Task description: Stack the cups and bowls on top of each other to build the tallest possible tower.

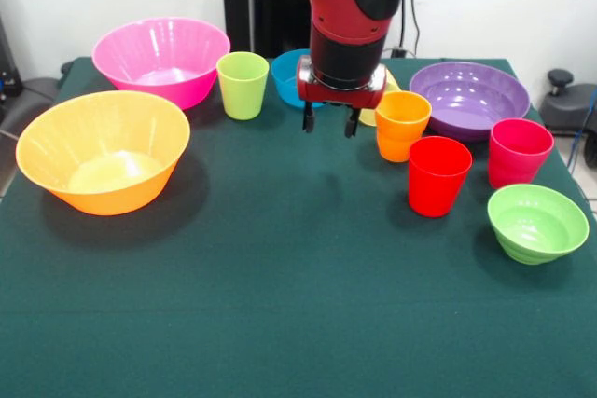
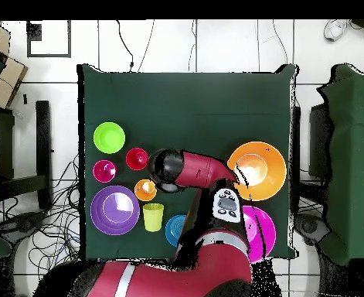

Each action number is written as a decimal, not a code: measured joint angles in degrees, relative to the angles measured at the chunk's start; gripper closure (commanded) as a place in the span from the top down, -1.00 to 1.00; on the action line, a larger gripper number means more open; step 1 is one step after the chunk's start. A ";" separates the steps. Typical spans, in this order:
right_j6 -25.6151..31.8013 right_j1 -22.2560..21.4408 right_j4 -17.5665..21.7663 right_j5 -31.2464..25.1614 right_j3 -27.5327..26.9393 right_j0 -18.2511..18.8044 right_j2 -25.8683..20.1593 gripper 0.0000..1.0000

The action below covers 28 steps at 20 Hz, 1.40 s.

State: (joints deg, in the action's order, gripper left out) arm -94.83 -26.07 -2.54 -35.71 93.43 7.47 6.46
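All cups and bowls lie or stand apart on the green table; nothing is stacked. My gripper (image 1: 329,123) hangs open and empty above the cloth, in front of the small blue bowl (image 1: 286,76), between the lime green cup (image 1: 242,85) and the orange ribbed cup (image 1: 402,124). The pale yellow cup (image 1: 370,116) is mostly hidden behind the gripper. The red cup (image 1: 438,175), pink-red cup (image 1: 519,152) and small light green bowl (image 1: 537,222) stand at the right. In the overhead view the arm (image 2: 192,170) covers the gripper and the lime green cup.
The large orange bowl (image 1: 103,151) and large pink bowl (image 1: 160,61) stand at the left, and the wide purple bowl (image 1: 469,98) at the far right. Chairs and cables surround the table (image 2: 185,100) in the overhead view.
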 measured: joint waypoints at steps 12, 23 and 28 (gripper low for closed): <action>-0.01 -0.01 -0.46 -0.93 0.00 -1.37 0.32 1.00; -0.86 -0.03 -1.35 -1.76 0.00 -3.99 0.66 1.00; -2.90 -0.11 -1.94 -2.08 0.00 -5.88 0.78 1.00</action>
State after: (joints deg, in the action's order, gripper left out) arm -97.73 -26.18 -4.48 -37.80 93.43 1.59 7.24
